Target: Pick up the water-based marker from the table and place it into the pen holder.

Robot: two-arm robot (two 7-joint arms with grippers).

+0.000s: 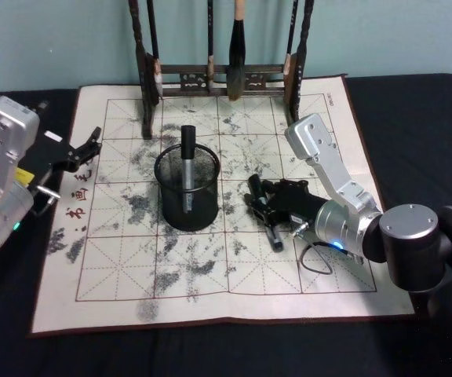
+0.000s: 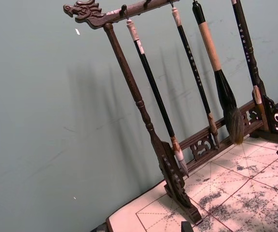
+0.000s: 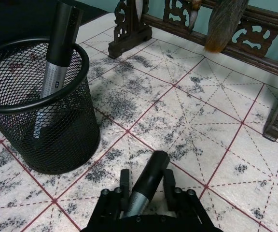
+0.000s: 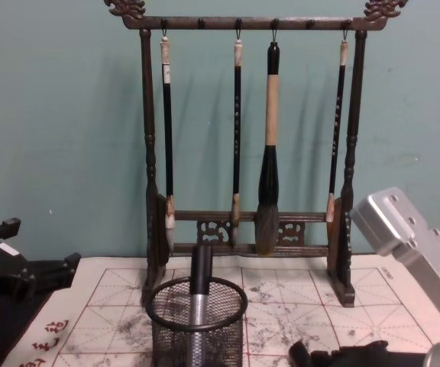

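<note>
Marker (image 3: 151,176) lies on the mat (image 1: 132,275), just right of the pen holder (image 1: 171,210). Right end effector (image 3: 146,180) open around its barrel. Lift straight, tip upright, clear the rim, lower beside the standing pen (image 1: 187,169). Left end effector (image 1: 91,147) parked far left, released.

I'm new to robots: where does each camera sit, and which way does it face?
Head: up high, looking down on the mat, pen holder, left gripper and right gripper.
Chest: lower, facing forward at the brush rack; right arm at its right edge.
Left wrist: on the left arm, facing the brush rack and wall.
Right wrist: on the right arm, facing the pen holder, right gripper at the lying marker.
Shared: head and right wrist both show a second marker standing in the pen holder.
</note>
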